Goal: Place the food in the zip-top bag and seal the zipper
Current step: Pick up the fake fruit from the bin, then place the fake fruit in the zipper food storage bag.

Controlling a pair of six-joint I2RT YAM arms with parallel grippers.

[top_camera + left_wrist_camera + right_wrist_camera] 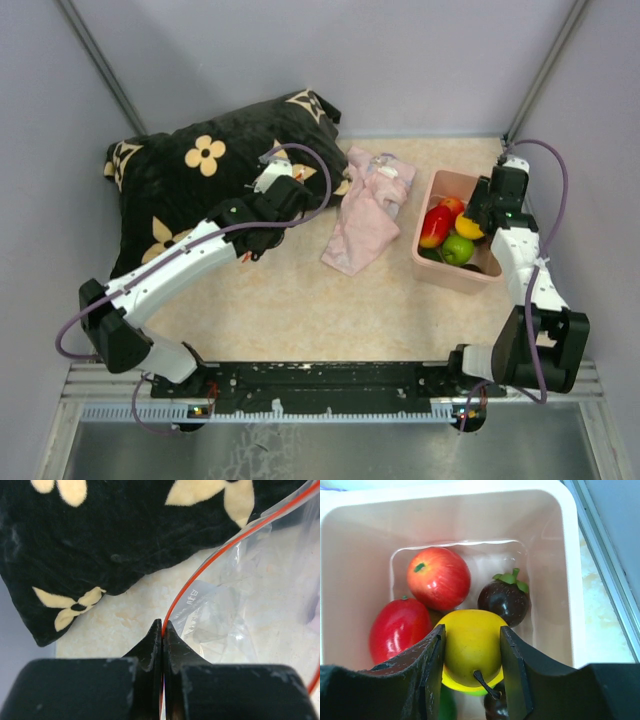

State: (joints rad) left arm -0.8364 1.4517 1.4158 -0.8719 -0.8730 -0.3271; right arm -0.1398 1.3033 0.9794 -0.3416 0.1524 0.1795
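Note:
In the left wrist view my left gripper (163, 626) is shut on the thin orange-red zipper (210, 560) of the clear crinkly zip-top bag (250, 615), which hangs over the table beside the pillow. From above, the left gripper (277, 170) sits at the pillow's edge. My right gripper (471, 652) is shut on a yellow fruit (470, 645) inside the pink bin (555, 580). Under it lie a red apple (438, 577), a red fruit (395, 630) and a dark brown fruit (505, 602). From above, the right gripper (470, 224) is over the bin, next to a lime green fruit (458, 249).
A large black pillow (190, 180) with cream flowers fills the back left. A pale pink cloth (365, 215) lies between the pillow and the pink bin (450, 275). Grey walls close in the back and both sides.

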